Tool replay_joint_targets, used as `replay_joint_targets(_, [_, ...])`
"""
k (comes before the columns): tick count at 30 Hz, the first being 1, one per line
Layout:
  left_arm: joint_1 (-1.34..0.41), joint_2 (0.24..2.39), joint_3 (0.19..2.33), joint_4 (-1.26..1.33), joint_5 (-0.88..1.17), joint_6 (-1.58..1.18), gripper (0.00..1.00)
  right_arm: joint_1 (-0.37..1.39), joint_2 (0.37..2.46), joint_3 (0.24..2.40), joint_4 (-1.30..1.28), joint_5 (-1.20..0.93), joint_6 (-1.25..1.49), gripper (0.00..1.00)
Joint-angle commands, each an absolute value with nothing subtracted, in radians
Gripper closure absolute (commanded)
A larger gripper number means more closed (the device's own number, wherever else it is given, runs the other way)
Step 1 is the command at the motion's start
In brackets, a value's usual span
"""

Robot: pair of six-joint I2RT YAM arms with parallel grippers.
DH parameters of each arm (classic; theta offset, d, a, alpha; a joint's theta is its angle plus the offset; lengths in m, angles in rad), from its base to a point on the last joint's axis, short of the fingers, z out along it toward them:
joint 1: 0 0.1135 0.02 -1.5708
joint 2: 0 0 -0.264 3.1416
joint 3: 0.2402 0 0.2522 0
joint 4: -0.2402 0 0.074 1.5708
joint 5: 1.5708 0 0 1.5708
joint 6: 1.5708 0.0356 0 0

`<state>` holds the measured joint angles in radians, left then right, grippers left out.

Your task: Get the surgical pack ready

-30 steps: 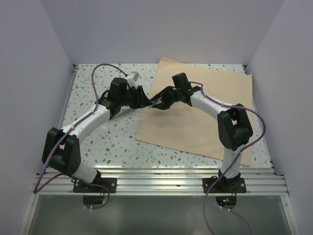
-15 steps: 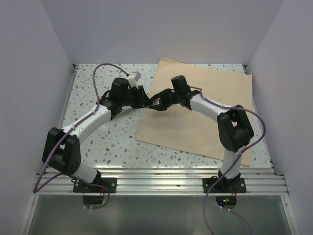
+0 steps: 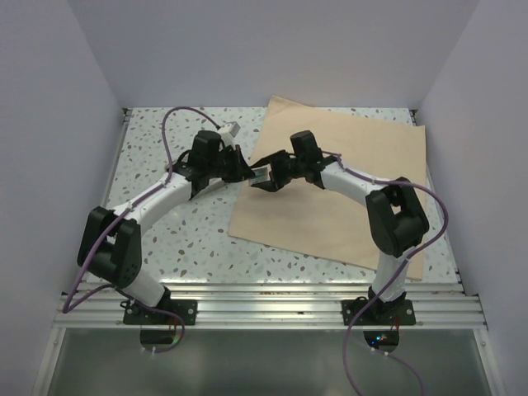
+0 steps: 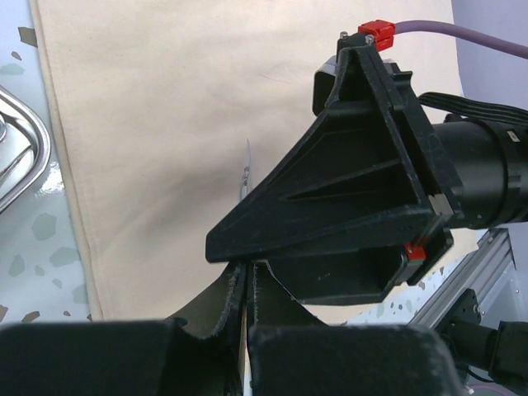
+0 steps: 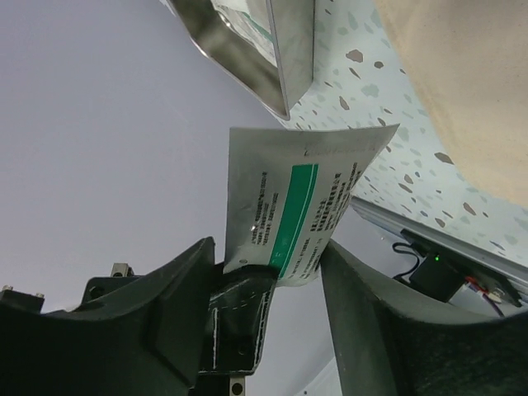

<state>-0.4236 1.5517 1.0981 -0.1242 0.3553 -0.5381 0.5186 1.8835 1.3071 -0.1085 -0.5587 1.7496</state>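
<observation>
My left end effector (image 4: pixel 246 279) is pressed together on the lower edge of a white packet (image 5: pixel 289 206) that has a green stripe and dark print. The packet stands up from the pinch, clear of the worktop (image 3: pixel 181 239). In the left wrist view I see it only edge-on, as a thin pale line between the two fingers.

My right end effector (image 5: pixel 268 252) faces the left one nose to nose, with its fingers spread on either side of the packet and of the left fingertips. The packet's edge lies close to one right finger, and I cannot tell whether they touch.

In the overhead view the two meet above the left edge of the tan sheet (image 3: pixel 346 198). The sheet lies flat and unfolded across the right half of the worktop, with both arms reaching in over it.

The shiny metal tray (image 4: pixel 21 157) sits on the speckled worktop just beside the sheet's left edge. I cannot tell whether its rim touches the cloth. From the right wrist camera it shows beyond the packet. From overhead I cannot make it out under the arms.
</observation>
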Motion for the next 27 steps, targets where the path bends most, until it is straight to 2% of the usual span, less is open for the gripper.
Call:
replay_joint_targets(1, [-0.422, 1.586, 1.160, -0.138, 0.351, -0.545, 1.00, 0.519, 1.818, 1.308, -0.086, -0.603, 1.723, 0.42])
replay_joint_targets(2, [-0.417, 1.582, 1.161, -0.138, 0.353, -0.552, 1.00, 0.503, 1.815, 1.319, -0.136, -0.598, 1.695, 0.38])
replay_joint_targets(3, [-0.404, 1.578, 1.160, -0.137, 0.354, -0.557, 1.00, 0.493, 1.813, 1.325, -0.162, -0.597, 1.665, 0.31])
replay_joint_targets(6, [-0.361, 1.557, 1.146, -0.143, 0.359, -0.572, 1.00, 0.425, 1.793, 1.367, -0.319, -0.571, 1.498, 0.22])
replay_joint_targets(7, [-0.310, 1.551, 1.138, -0.144, 0.364, -0.580, 1.00, 0.378, 1.787, 1.391, -0.368, -0.557, 1.395, 0.14])
replay_joint_targets(10, [-0.165, 1.517, 1.077, -0.109, 0.408, -0.636, 1.00, 0.293, 1.760, 1.436, -0.509, -0.532, 1.191, 0.01])
replay_joint_targets(15, [0.075, 1.486, 0.950, -0.017, 0.460, -0.776, 1.00, 0.230, 1.724, 1.502, -0.722, -0.505, 0.924, 0.01])
replay_joint_targets(18, [0.135, 1.483, 0.899, 0.037, 0.423, -0.859, 1.00, 0.224, 1.686, 1.479, -0.755, -0.492, 0.844, 0.01])
replay_joint_targets(27, [0.173, 1.512, 0.847, 0.110, 0.339, -0.972, 1.00, 0.218, 1.626, 1.375, -0.770, -0.514, 0.758, 0.01])
